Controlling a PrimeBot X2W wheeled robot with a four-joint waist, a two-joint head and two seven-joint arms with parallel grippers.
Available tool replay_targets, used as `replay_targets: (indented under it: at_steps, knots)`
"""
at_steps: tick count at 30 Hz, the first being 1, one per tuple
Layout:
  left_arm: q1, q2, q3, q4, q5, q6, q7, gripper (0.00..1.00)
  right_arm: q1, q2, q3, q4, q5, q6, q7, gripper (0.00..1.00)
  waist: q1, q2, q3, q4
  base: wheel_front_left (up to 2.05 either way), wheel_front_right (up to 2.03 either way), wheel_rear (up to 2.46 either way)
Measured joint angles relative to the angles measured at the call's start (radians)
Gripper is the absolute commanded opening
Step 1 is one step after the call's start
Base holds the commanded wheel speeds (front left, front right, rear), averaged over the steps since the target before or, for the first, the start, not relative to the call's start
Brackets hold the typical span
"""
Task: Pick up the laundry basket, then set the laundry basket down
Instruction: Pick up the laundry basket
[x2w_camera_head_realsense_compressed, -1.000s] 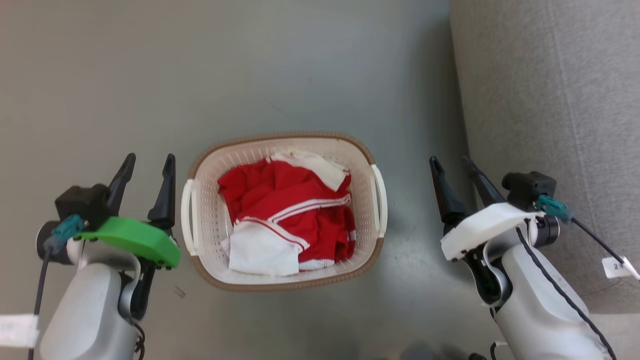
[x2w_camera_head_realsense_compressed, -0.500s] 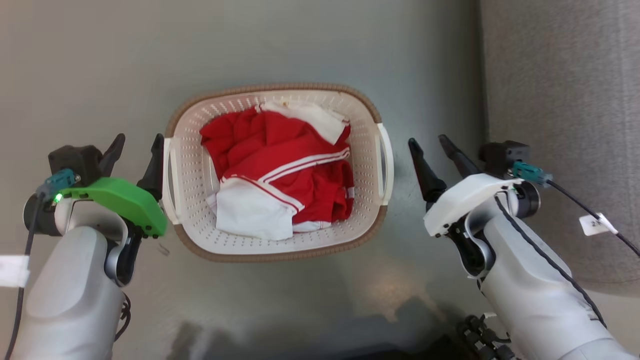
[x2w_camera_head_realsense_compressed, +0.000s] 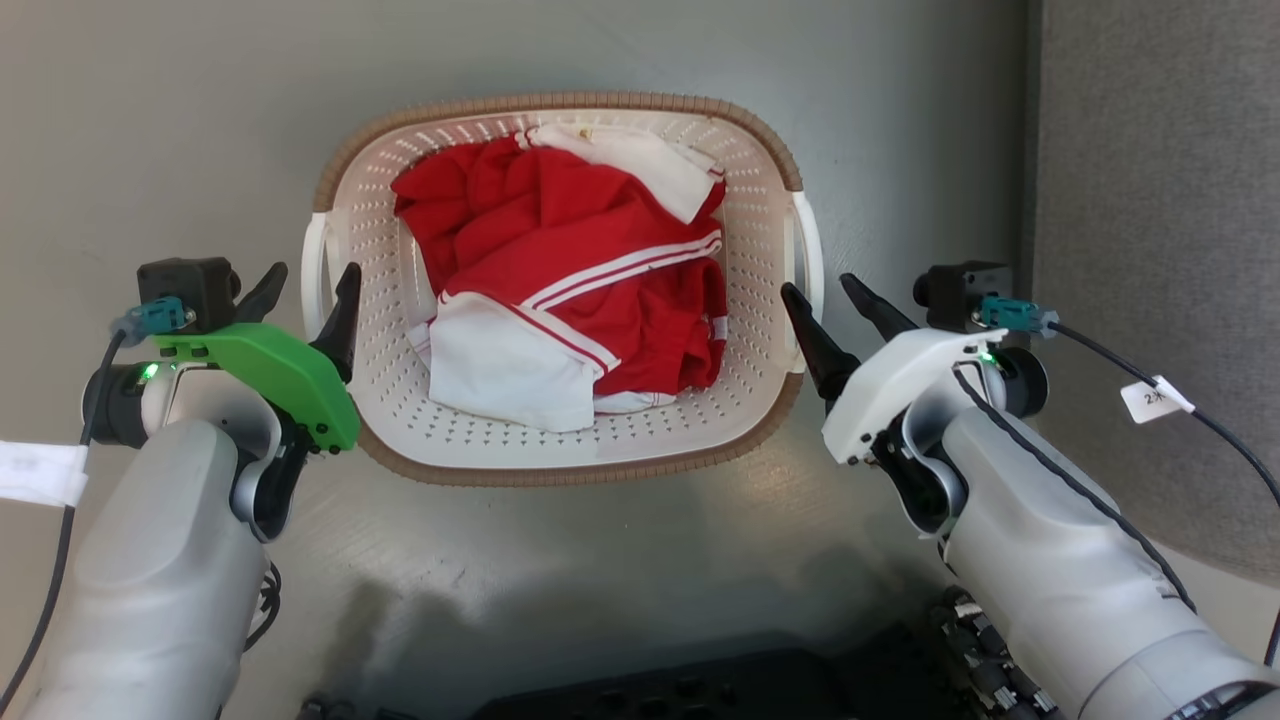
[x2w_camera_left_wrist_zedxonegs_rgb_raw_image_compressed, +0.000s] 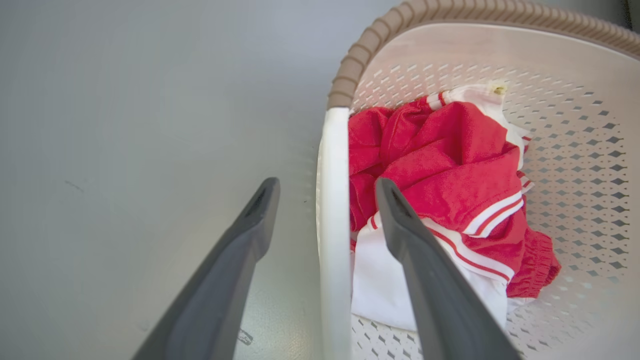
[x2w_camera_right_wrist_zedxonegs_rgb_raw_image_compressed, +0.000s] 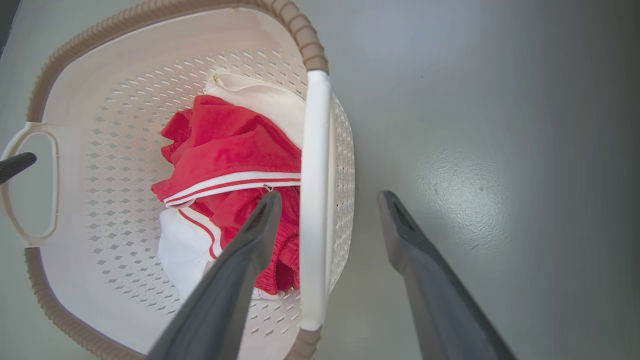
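1. Nearest to us in the head view, two pale forearms rise from the bottom corners. The left forearm (x2w_camera_head_realsense_compressed: 150, 570) carries a green cover and the right forearm (x2w_camera_head_realsense_compressed: 1060, 570) a white one.
2. The left end effector (x2w_camera_head_realsense_compressed: 312, 278) stands wide and holds nothing. In the left wrist view its dark fingers (x2w_camera_left_wrist_zedxonegs_rgb_raw_image_compressed: 225, 280) straddle the left handle (x2w_camera_left_wrist_zedxonegs_rgb_raw_image_compressed: 332, 225), one outside over the floor and one inside above the clothes. A gap shows on each side.
3. The right end effector (x2w_camera_head_realsense_compressed: 820, 287) is also wide and holds nothing. In the right wrist view the right handle (x2w_camera_right_wrist_zedxonegs_rgb_raw_image_compressed: 312, 200) lies between its fingers, clear of both.
4. The laundry basket (x2w_camera_head_realsense_compressed: 700, 420) sits on the floor between the two end effectors. It is cream and perforated, with a brown rim.
5. Inside it we see crumpled red clothes (x2w_camera_head_realsense_compressed: 570, 250) with white stripes and white panels.
6. The grey floor (x2w_camera_head_realsense_compressed: 150, 120) spreads beyond the basket. A grey fabric surface (x2w_camera_head_realsense_compressed: 1150, 200) lies at the far right.
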Motion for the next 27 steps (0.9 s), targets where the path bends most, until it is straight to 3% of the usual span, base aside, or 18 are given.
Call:
replay_targets:
  at_steps: [14,16,17,18,20,21,22,23,27]
  knots:
    - [-0.059,0.002,-0.081,0.076,-0.07,0.0,0.033,1.0,-0.093,-0.002,0.089,0.051,0.094,-0.01,0.011,1.0,0.0,0.0,0.078,0.002,0.0,0.0,0.0]
    - [-0.073,0.002,-0.089,0.081,-0.076,0.0,0.033,1.0,-0.108,-0.002,0.1,0.055,0.104,-0.01,0.011,0.97,0.0,0.0,0.082,0.004,0.0,0.0,0.0]
    - [-0.079,0.003,-0.094,0.082,-0.079,0.0,0.032,1.0,-0.117,-0.002,0.107,0.057,0.113,-0.01,0.011,0.78,0.0,0.0,0.083,0.005,0.0,0.0,0.0]
    - [-0.083,0.003,-0.099,0.084,-0.082,0.0,0.032,1.0,-0.123,-0.002,0.114,0.058,0.12,-0.01,0.011,0.74,0.0,0.0,0.084,0.005,0.0,0.0,0.0]
    - [-0.085,0.003,-0.107,0.087,-0.09,0.0,0.032,0.73,-0.134,-0.002,0.124,0.062,0.128,-0.011,0.011,0.49,-0.0001,0.0,0.086,0.005,0.0,0.0,0.0]
    - [-0.086,0.003,-0.111,0.092,-0.097,0.0,0.032,0.47,-0.138,-0.002,0.129,0.064,0.133,-0.011,0.011,0.34,-0.0001,0.0,0.087,0.006,0.0,0.0,0.0]
    - [-0.087,0.003,-0.115,0.096,-0.104,0.0,0.031,0.19,-0.141,-0.002,0.134,0.066,0.138,-0.011,0.011,0.03,-0.0001,0.0,0.087,0.005,0.0,0.0,0.0]
    - [-0.088,0.003,-0.119,0.1,-0.114,0.0,0.029,0.0,-0.143,-0.002,0.14,0.069,0.142,-0.016,0.011,0.0,-0.0001,0.0,0.087,0.005,0.0,0.0,0.0]
    - [-0.098,-0.013,-0.139,0.109,-0.138,-0.003,0.025,0.0,-0.155,-0.001,0.157,0.08,0.157,-0.026,0.009,0.0,-0.0001,0.0,0.087,0.005,0.0,0.0,0.0]
